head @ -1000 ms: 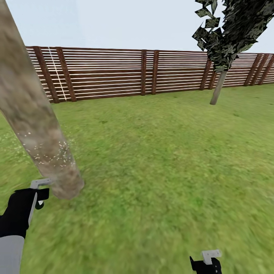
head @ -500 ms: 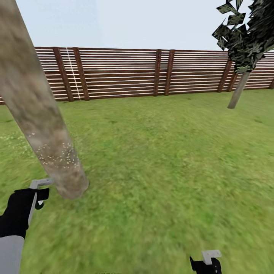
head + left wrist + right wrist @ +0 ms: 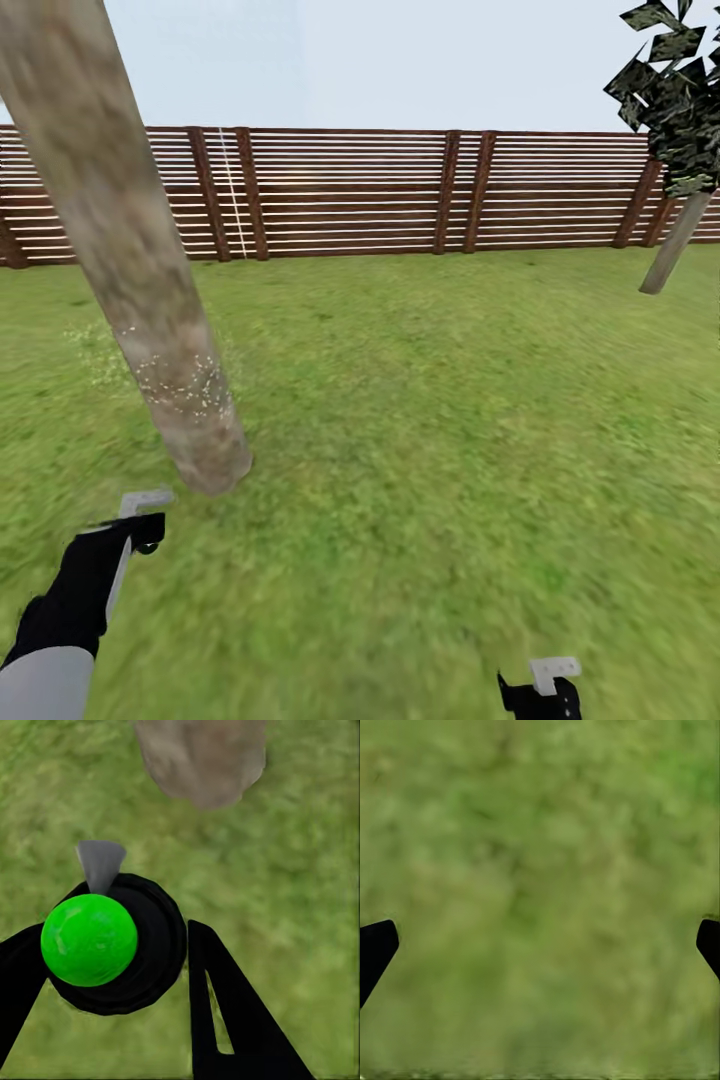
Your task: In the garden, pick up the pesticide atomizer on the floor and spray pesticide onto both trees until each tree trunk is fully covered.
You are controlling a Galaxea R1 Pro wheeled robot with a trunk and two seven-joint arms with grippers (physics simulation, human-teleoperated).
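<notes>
A thick mottled grey-brown tree trunk (image 3: 150, 300) leans across the left of the head view, with white specks on its lower bark. My left gripper (image 3: 135, 525) is shut on the pesticide atomizer (image 3: 143, 500), just short of the trunk's base, the pale grey trigger head pointing at it. In the left wrist view the atomizer (image 3: 154, 960) shows its dark body, green spot and grey nozzle between the black fingers (image 3: 225, 1012), with the trunk base (image 3: 202, 757) ahead. A second tree (image 3: 672, 250) with dark jagged foliage stands far right. My right gripper (image 3: 545, 690) hangs open over grass (image 3: 540, 900).
Green lawn (image 3: 430, 420) stretches to a brown slatted wooden fence (image 3: 360, 190) running across the back. The second tree stands close to the fence at the right end.
The camera has swung left, so the whole picture has slid right. The left gripper with the atomizer now sits slightly back from the trunk's base. The right gripper has not moved.
</notes>
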